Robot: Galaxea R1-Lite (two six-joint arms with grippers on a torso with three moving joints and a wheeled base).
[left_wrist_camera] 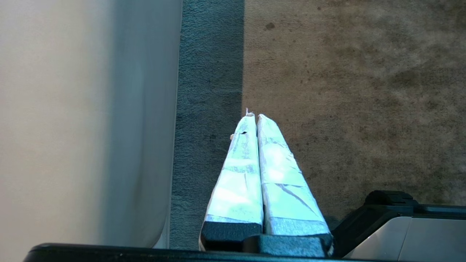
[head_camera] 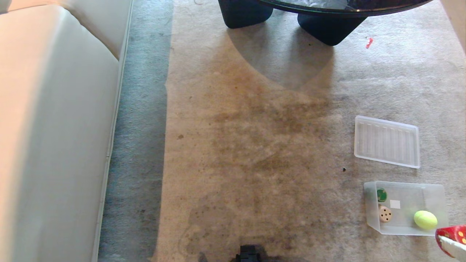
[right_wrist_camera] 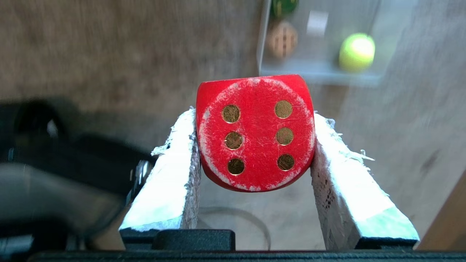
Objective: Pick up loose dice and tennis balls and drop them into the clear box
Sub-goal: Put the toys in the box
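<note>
Right wrist view: red die [right_wrist_camera: 255,133] clamped between the right gripper [right_wrist_camera: 255,145]'s two taped fingers, six-dot face toward the camera, with the clear box [right_wrist_camera: 320,71] ahead of it.

Judging by this, the carry step is in hand: the die is off the carpet and the next move calls for bringing it over the box's open top before letting go, clear of the near wall. Only the head view places things in the room: the clear box [head_camera: 371,218] sits on the rug at near right, holding a green die [head_camera: 381,195], a beige die [head_camera: 384,213] and a tennis ball [head_camera: 425,219], the ribbed lid [head_camera: 386,141] just beyond it, and the held die at the near-right corner. Left wrist view alone shows the left gripper [left_wrist_camera: 253,116], fingers pressed together and empty, parked over the rug's edge beside the sofa [left_wrist_camera: 72,120].
</note>
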